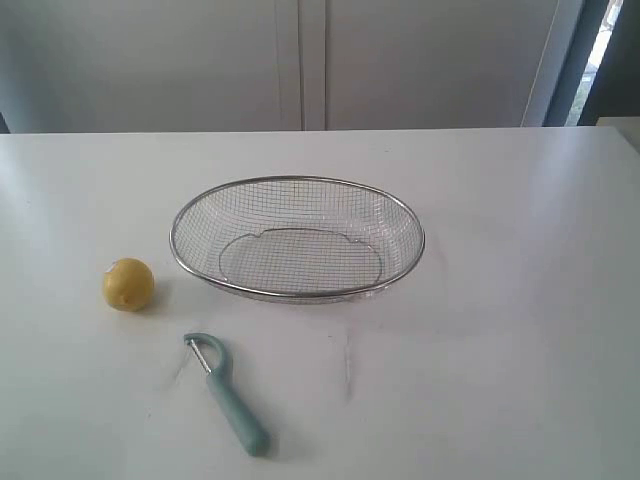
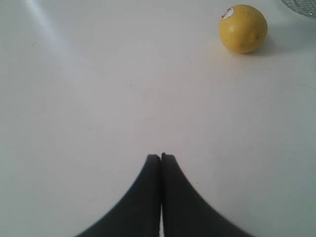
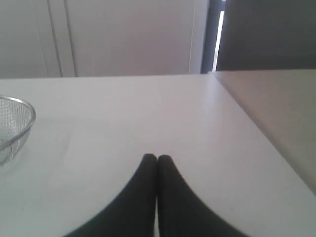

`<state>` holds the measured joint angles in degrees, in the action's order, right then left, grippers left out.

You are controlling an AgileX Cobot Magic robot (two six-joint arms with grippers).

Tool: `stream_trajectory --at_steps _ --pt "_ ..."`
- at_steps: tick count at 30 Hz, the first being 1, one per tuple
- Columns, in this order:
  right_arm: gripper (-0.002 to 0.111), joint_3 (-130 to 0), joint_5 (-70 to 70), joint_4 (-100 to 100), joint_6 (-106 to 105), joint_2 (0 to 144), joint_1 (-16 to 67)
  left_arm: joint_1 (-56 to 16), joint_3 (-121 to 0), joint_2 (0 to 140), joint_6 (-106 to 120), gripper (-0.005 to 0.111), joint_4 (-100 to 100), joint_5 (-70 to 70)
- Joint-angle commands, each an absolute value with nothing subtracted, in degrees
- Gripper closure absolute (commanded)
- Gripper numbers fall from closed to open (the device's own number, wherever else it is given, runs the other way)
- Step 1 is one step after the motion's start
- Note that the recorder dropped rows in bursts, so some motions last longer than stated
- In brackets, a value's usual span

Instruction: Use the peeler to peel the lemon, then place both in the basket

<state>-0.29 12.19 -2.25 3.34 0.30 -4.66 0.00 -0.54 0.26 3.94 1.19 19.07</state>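
Note:
The yellow lemon rests on the white table left of the wire mesh basket, which holds nothing. The teal-handled peeler lies in front of them, blade head toward the lemon. Neither arm shows in the exterior view. In the left wrist view my left gripper is shut and empty, with the lemon, a small sticker on it, some way ahead of it. In the right wrist view my right gripper is shut with nothing in it, and part of the basket rim shows off to one side.
The white table ends at a far edge before pale cabinet doors. The right wrist view shows the table's side edge with a darker surface beyond it.

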Motion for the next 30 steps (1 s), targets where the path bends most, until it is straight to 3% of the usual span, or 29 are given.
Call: stream_trajectory --at_steps 1,30 --pt "0.108 0.0 3.09 -2.32 3.45 0.0 -4.64 -0.08 0.0 0.0 4.13 0.107 0.87 19.54" --pt "0.108 -0.15 -11.11 -2.32 3.57 0.0 -4.64 -0.08 0.0 0.0 4.13 0.107 0.87 19.54"
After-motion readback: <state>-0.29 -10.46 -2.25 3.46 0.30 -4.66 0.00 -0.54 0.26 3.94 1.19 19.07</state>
